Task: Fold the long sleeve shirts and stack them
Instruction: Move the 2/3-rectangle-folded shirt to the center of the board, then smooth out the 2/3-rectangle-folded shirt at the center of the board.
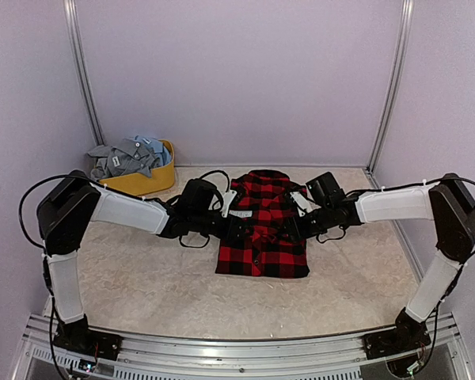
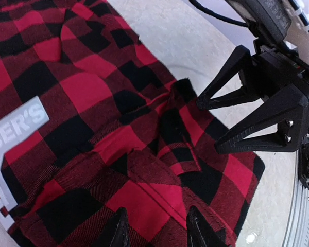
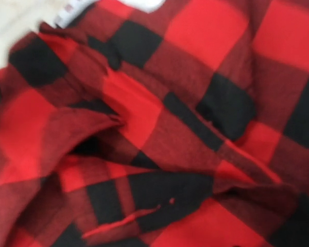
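A yellow tub (image 1: pixel 142 184) holding grey shirts (image 1: pixel 123 161) stands to the left of the flannel shirt (image 1: pixel 261 245), whose white label (image 2: pixel 26 123) reads "BER'S", with left jaws and right jaws both apart over it.

This is reading as a robot lab cell: plain walls (image 1: pixel 237 79) boxing in the table (image 1: pixel 142 285), arms (image 1: pixel 127 212) sitting on an aluminium rail (image 1: pixel 237 348).

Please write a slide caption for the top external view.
Left arm and right arm meet over a red-and-black flannel shirt on the table; grey and blue shirts fill a yellow tub to the left.
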`<state>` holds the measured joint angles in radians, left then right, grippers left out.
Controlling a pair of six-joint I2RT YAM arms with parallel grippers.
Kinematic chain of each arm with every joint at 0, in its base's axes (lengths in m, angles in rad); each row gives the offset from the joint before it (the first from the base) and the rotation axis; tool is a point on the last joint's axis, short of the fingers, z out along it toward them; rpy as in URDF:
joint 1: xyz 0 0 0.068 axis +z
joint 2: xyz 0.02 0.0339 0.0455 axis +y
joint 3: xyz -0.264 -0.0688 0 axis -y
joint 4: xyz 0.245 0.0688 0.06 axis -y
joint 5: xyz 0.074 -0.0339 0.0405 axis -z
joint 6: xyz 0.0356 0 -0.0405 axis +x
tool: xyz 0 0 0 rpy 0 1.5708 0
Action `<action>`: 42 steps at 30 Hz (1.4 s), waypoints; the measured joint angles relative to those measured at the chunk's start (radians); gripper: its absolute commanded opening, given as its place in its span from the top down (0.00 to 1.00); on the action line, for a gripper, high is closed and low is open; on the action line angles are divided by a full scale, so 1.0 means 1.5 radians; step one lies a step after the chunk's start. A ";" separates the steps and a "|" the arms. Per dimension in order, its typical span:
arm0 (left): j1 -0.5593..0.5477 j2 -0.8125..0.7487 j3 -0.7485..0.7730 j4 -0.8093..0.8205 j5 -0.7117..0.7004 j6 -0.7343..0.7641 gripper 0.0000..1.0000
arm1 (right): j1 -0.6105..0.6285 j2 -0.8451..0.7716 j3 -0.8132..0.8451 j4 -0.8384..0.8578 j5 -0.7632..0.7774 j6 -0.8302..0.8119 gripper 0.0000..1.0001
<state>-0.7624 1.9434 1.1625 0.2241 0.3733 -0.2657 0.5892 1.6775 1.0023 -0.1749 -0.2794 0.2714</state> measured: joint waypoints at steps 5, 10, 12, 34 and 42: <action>-0.005 0.078 0.001 0.010 -0.011 -0.015 0.65 | -0.006 0.077 0.004 0.023 -0.006 0.008 0.44; -0.007 0.105 0.001 0.027 -0.045 -0.015 0.65 | -0.015 0.104 0.004 0.035 0.000 0.013 0.45; -0.014 0.105 -0.006 0.038 -0.065 -0.014 0.65 | -0.015 0.104 0.002 0.041 0.007 0.015 0.45; -0.188 -0.088 -0.248 0.064 -0.248 -0.086 0.64 | 0.169 -0.107 -0.182 0.016 0.057 0.065 0.40; -0.219 -0.182 -0.266 0.019 -0.343 -0.090 0.49 | 0.196 -0.248 -0.222 -0.012 0.077 0.075 0.35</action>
<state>-1.0908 1.6703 0.7639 0.2520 -0.1413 -0.4011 0.8825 1.3052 0.6701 -0.1936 -0.1646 0.3843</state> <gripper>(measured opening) 0.415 0.636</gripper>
